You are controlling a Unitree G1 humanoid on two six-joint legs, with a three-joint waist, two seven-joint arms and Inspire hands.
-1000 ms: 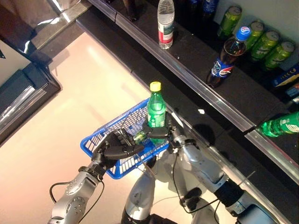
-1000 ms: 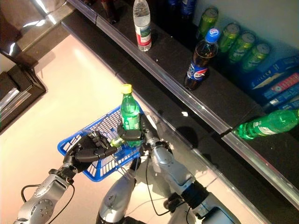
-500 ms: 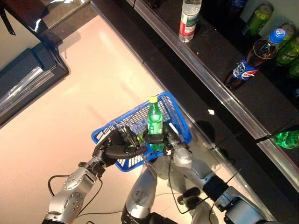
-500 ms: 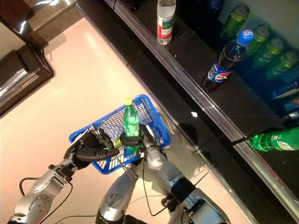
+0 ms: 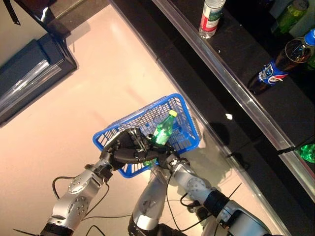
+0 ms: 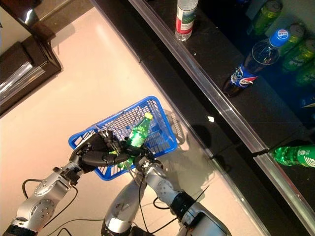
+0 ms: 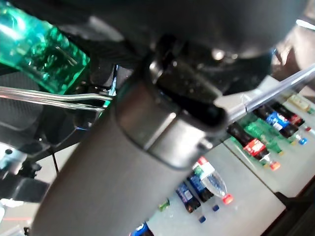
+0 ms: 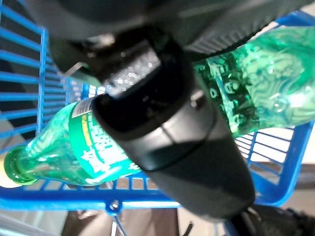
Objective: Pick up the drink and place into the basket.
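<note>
While left hand (image 5: 125, 150) grips blue basket's metal handles, right hand (image 5: 165, 158) fingers clamp tilted green bottle (image 5: 162, 132), seemingly inside basket.

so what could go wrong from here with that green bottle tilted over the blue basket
The green plastic bottle with a yellow cap is tilted over the blue wire basket with the right hand curled round its lower part. Released now, it may drop and roll against the basket wall.

The left hand grips the basket's metal handles close beside the right hand, so the two hands could knock together as the right one pulls back, jolting the basket.
</note>
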